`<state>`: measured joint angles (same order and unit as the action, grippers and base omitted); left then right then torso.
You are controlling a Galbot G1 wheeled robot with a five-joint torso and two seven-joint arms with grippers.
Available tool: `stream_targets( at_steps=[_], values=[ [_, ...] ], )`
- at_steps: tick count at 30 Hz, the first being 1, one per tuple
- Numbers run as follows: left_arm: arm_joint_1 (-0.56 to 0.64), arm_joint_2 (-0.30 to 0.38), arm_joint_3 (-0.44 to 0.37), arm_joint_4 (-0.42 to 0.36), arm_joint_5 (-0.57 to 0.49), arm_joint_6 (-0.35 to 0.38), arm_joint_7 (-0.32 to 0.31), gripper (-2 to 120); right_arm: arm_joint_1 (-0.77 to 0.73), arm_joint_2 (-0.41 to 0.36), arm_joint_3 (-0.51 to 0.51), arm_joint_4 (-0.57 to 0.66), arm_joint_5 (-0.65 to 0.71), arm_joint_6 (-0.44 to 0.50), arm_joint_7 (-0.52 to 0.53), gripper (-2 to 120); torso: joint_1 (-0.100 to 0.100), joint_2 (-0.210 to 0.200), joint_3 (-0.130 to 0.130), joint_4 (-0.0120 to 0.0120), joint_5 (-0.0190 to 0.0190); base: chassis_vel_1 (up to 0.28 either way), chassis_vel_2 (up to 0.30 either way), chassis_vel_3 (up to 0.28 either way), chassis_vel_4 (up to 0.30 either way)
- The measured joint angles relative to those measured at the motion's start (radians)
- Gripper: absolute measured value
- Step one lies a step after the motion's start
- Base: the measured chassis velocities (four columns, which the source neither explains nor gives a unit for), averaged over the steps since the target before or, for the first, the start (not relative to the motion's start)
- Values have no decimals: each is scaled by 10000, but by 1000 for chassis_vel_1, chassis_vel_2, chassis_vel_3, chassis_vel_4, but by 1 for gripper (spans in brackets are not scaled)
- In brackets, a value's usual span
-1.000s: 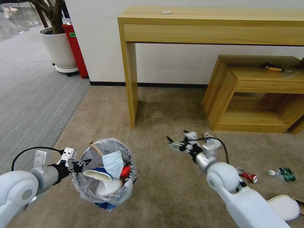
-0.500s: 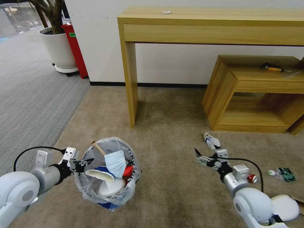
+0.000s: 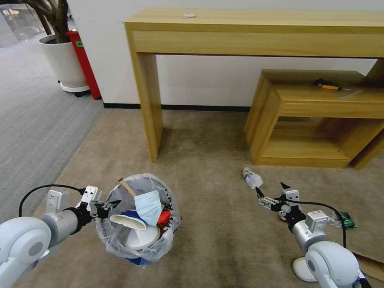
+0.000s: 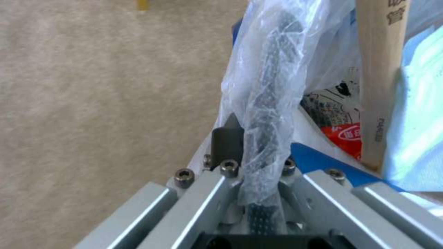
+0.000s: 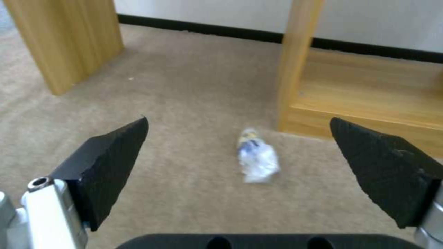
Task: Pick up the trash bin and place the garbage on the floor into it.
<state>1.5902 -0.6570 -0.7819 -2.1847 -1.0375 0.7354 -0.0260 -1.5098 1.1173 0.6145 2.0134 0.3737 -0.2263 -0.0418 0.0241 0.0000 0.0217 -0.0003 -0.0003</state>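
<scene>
— The left gripper pinches the trash bin by its rim; bin already full.
— Yes. The right gripper, fingers spread wide, faces a crumpled bottle on the floor. Thin plastic may slip out.

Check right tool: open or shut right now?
Open. In the right wrist view the right tool has both black fingers spread wide, empty, with the crumpled bottle lying on the floor between them, farther off.

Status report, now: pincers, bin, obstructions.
Left pincer clamped on trash bin rim. Right pincer open above floor, facing crushed bottle. Nothing between them.
</scene>
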Motion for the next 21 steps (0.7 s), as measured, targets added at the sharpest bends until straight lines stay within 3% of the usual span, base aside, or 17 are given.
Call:
stream_targets(
  at_steps=[21],
  values=[
    [-34, -80, 83, 92, 26, 0, 14, 0, 119, -92, -101, -831, 29, 175, -133, 100, 2, 0, 0, 1, -3, -206, -218, 210, 214]
  ],
)
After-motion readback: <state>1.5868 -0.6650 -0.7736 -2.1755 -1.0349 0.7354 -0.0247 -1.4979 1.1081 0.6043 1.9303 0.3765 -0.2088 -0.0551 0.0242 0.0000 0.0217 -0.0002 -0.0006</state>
